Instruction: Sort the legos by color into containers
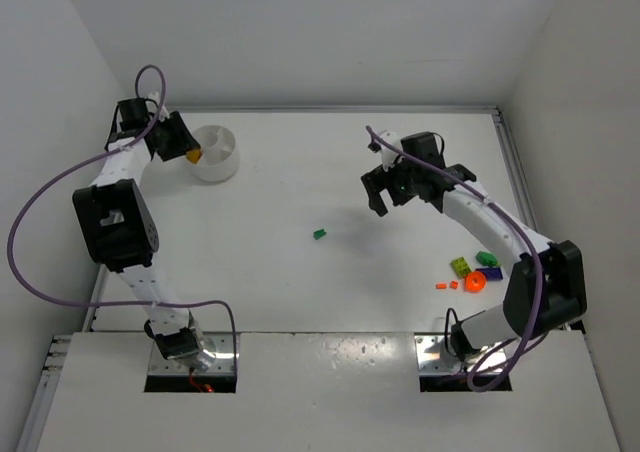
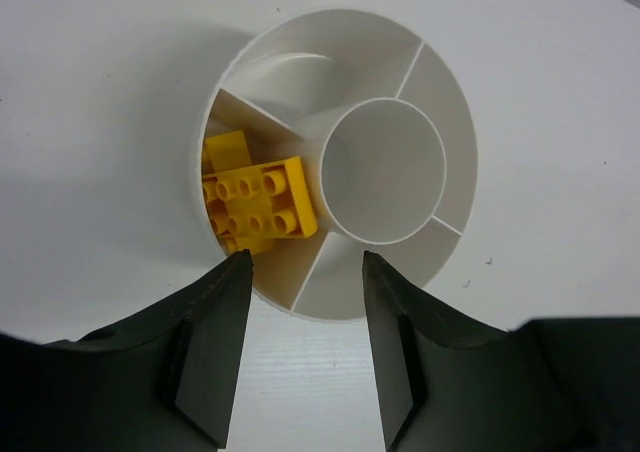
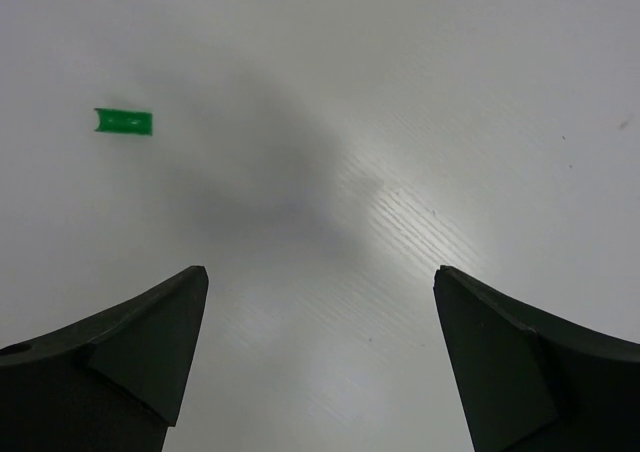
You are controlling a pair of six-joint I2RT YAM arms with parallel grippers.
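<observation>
Dish (image 2: pixel 455 122): yellow bricks (image 2: pixel 262 207) lie in 1 section.
Left gripper (image 2: pixel 305 262): jaws parted, empty, at the dish rim. A careless retreat may nudge the dish.
Right gripper (image 3: pixel 320 272): spread wide, empty. Green brick (image 3: pixel 123 121) lies off-centre, so a misaligned descent may flick it away.

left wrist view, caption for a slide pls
Left gripper, jaws apart, above the divided white dish, yellow legos lying in one outer section.

Setting: robotics lab test cell. White tabletop (image 1: pixel 300 282) boxed by plain white wall panels (image 1: pixel 300 32) beyond and outboard of the left gripper (image 1: pixel 190 152) and right gripper (image 1: pixel 378 204). Left arm (image 1: pixel 115 222) and right arm (image 1: pixel 500 237) bolted to metal base plates (image 1: pixel 190 360); purple cables (image 1: pixel 30 232) looped loose.
</observation>
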